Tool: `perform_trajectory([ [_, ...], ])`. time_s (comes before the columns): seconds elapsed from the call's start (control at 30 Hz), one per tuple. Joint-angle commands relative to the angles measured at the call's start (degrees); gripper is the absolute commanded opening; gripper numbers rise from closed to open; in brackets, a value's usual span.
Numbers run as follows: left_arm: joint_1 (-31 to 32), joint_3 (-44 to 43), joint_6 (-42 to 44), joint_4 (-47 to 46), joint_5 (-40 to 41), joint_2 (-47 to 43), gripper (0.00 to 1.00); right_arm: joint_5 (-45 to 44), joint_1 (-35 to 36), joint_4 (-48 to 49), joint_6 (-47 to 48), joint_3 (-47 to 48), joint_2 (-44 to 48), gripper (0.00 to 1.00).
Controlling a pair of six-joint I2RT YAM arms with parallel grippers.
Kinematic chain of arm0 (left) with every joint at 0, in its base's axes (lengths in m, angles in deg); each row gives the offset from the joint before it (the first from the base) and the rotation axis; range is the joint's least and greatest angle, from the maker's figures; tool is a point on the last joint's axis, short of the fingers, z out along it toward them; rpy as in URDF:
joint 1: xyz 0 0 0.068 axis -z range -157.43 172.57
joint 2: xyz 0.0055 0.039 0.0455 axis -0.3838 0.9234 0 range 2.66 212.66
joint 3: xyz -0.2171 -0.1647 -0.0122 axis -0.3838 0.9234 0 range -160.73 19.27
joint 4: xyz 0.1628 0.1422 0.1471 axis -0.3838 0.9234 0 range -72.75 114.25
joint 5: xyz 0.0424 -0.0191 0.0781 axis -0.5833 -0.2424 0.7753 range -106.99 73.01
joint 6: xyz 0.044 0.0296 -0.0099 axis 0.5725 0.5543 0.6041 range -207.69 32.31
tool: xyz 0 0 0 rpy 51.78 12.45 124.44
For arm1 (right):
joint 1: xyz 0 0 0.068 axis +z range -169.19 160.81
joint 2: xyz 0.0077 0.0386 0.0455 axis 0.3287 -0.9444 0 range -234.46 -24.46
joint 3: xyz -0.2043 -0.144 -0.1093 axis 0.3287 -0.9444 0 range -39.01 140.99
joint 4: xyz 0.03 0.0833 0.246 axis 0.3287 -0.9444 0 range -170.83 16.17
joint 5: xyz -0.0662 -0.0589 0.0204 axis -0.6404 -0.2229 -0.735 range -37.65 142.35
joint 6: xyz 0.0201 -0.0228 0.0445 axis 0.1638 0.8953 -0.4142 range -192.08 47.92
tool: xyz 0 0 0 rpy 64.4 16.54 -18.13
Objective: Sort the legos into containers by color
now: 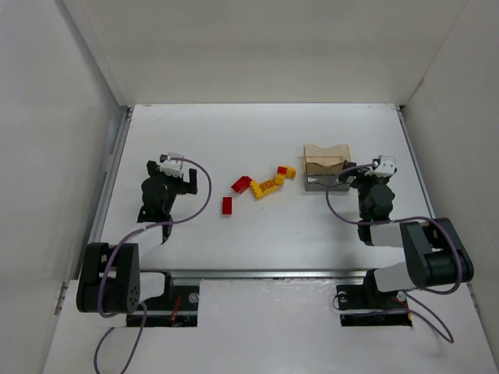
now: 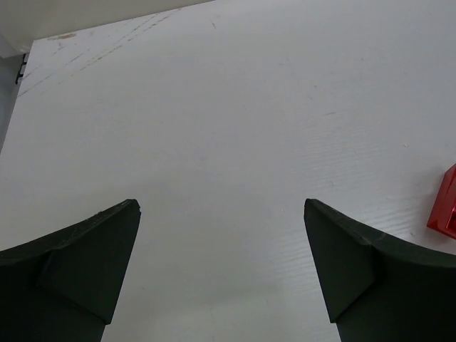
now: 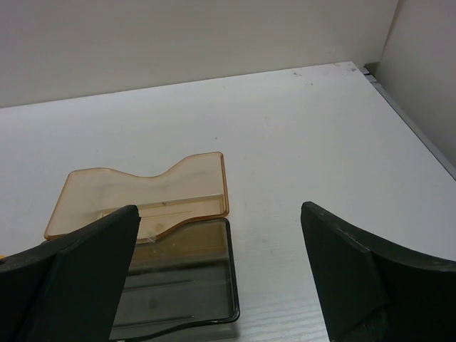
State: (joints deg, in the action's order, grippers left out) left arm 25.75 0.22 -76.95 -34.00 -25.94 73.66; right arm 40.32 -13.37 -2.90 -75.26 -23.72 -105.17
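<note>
Several red and yellow legos lie mid-table: a red one [image 1: 227, 206], another red one [image 1: 241, 184], a yellow cluster [image 1: 267, 187] and a red-and-yellow pair [image 1: 285, 171]. One red lego [image 2: 444, 205] shows at the right edge of the left wrist view. The tan tray [image 1: 327, 157] adjoins the greyish tray [image 1: 321, 182]; both look empty in the right wrist view, the tan tray [image 3: 142, 191] lying beyond the greyish tray [image 3: 178, 278]. My left gripper [image 1: 181, 173] is open and empty, left of the legos. My right gripper [image 1: 360, 173] is open and empty, just right of the trays.
White walls enclose the table on the left, back and right. A metal rail runs along the near edge by the arm bases. The table's right edge [image 3: 413, 117] shows in the right wrist view.
</note>
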Motion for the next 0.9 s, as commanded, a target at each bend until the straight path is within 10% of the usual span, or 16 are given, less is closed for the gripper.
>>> perform_trajectory([
  [0.0,0.4,0.7,0.0,-3.2,1.6,-1.6,1.00,-0.1,0.4,1.5,0.5,1.6,0.8,1.00],
  [0.33,0.4,-0.2,3.5,-2.7,1.0,-1.8,1.00,-5.9,0.4,-5.7,-2.0,3.3,5.0,1.00],
  [0.7,5.2,-31.0,15.9,40.6,-11.8,1.5,1.00,-6.8,9.2,-59.9,16.7,43.6,11.2,1.00],
  [0.87,12.2,-47.7,28.1,68.3,-18.4,11.5,1.00,9.6,11.6,-73.2,16.7,58.3,4.8,1.00],
])
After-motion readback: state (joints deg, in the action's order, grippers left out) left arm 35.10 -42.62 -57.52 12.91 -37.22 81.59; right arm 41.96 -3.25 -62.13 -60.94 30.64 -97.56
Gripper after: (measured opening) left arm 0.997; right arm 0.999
